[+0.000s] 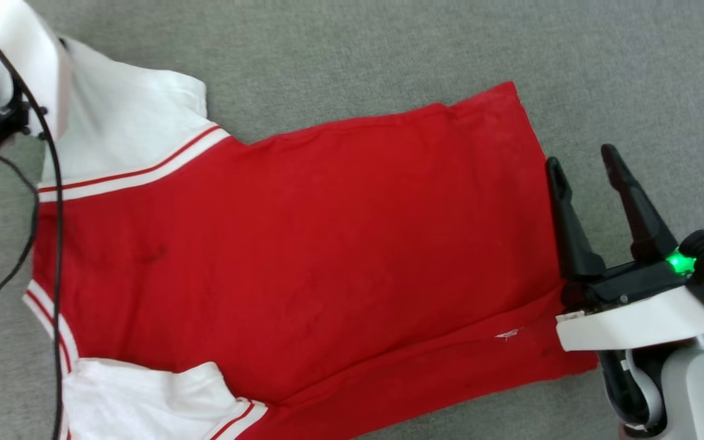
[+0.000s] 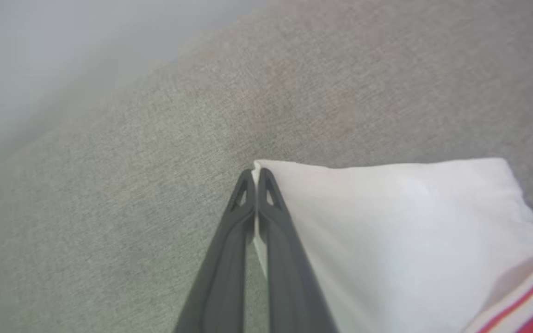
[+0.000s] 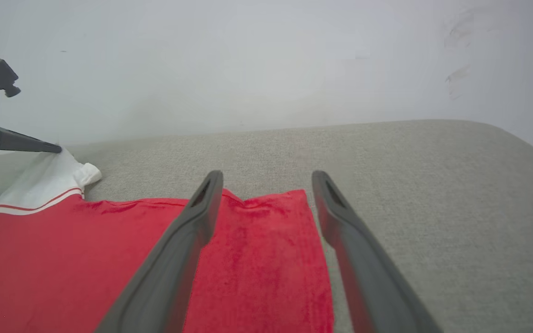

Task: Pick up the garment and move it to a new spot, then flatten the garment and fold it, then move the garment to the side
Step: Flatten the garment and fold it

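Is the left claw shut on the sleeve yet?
Shut. In the left wrist view the left claw has both fingers pressed together, the corner of the white sleeve pinched between them.

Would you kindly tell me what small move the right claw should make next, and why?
Probably lower the right claw and shut it on the hem. The left claw is shut on the white sleeve of the garment, while the right one is open, with the hem's edge between its fingers, gripping nothing. Both ends likely need holding to move or fold it.
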You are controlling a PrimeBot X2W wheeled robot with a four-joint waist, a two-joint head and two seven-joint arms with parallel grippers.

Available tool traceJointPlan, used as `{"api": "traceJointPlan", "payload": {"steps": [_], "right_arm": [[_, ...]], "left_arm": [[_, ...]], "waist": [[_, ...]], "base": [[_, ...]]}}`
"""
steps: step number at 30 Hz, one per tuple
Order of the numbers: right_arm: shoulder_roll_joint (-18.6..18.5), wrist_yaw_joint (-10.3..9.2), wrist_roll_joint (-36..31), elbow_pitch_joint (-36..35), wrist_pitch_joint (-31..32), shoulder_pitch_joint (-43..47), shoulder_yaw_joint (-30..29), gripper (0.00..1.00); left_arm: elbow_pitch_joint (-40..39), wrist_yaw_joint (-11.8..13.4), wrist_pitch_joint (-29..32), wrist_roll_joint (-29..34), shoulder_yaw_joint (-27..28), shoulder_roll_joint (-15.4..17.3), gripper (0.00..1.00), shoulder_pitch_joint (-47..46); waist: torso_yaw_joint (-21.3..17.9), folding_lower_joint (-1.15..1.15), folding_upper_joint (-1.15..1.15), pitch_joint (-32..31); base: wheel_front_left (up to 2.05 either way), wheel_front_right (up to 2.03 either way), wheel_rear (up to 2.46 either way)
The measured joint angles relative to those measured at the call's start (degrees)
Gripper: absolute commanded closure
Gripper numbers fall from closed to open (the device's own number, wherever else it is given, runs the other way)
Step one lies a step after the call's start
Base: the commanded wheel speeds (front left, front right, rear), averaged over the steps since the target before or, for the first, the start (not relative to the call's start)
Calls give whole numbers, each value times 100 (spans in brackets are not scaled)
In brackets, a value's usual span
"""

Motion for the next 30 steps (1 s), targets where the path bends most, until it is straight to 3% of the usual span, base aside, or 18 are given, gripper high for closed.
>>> {"api": "traceJointPlan", "payload": {"steps": [6,14,23,30], "right_arm": [[-223,1,-227,-246,706,25,-229,0],[-1047,2,-71,-354,2722,-434,-447,0],[-1484,0,553,459,5157,-1483,-751,0],[-1697,0,668,1083,6068,-2158,-636,0]], "left_arm": [[-116,-4,-493,-20,-40,-282,100,199],[-818,-37,-525,-315,-121,-467,100,634],[-1973,249,-464,-534,-35,-324,100,1055],[-2763,463,-344,-589,3,-187,100,1240]], "waist": [[252,0,0,-355],[699,0,0,-689],[1077,0,0,-634],[1312,0,0,-394]], "base": [[0,0,0],[0,0,0],[0,0,0],[0,0,0]]}}
